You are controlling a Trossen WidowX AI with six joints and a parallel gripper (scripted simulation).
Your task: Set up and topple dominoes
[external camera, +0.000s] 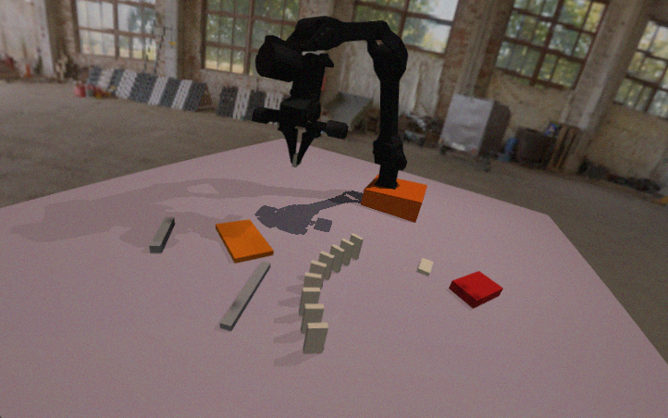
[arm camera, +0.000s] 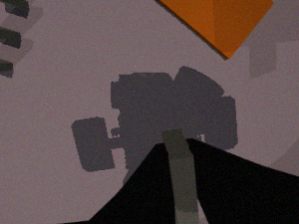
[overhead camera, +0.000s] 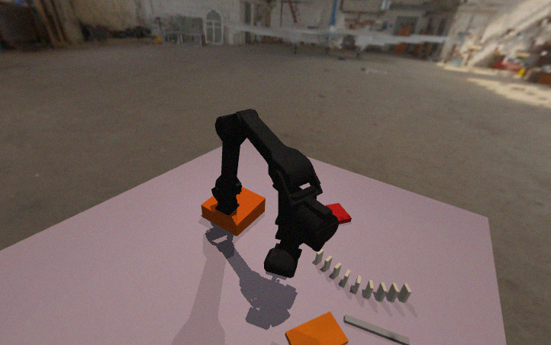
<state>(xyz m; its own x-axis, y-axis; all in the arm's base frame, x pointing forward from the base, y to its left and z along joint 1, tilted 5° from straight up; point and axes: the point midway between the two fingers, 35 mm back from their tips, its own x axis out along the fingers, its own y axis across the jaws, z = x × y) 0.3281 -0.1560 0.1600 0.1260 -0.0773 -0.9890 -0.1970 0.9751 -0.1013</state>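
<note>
"Where's the domino it has picked up?"

"The held domino [external camera: 294, 161] [arm camera: 183, 173] is up off the bench [overhead camera: 121, 285] [external camera: 418, 354] [arm camera: 40, 163], clamped between the fingers of the tool [overhead camera: 281, 263] [external camera: 296, 158] [arm camera: 174, 150], upper middle of the exterior frame."

"And the row?"

"Nine in the curved row [overhead camera: 357, 285] [external camera: 326, 264] [arm camera: 10, 38], all upright, lower middle there. A loose domino [external camera: 425, 266] lies flat to the right of it, near the red block [overhead camera: 339, 213] [external camera: 476, 288]."

"What's on the other side?"

"A long grey bar [overhead camera: 375, 329] [external camera: 245, 295], then an orange slab [overhead camera: 317, 331] [external camera: 243, 240] [arm camera: 219, 24] above it, and a short grey bar [external camera: 162, 235] further left."

"And the arm?"

"It stands on the orange base block [overhead camera: 254, 201] [external camera: 394, 202], right of centre, beyond the row."
</note>
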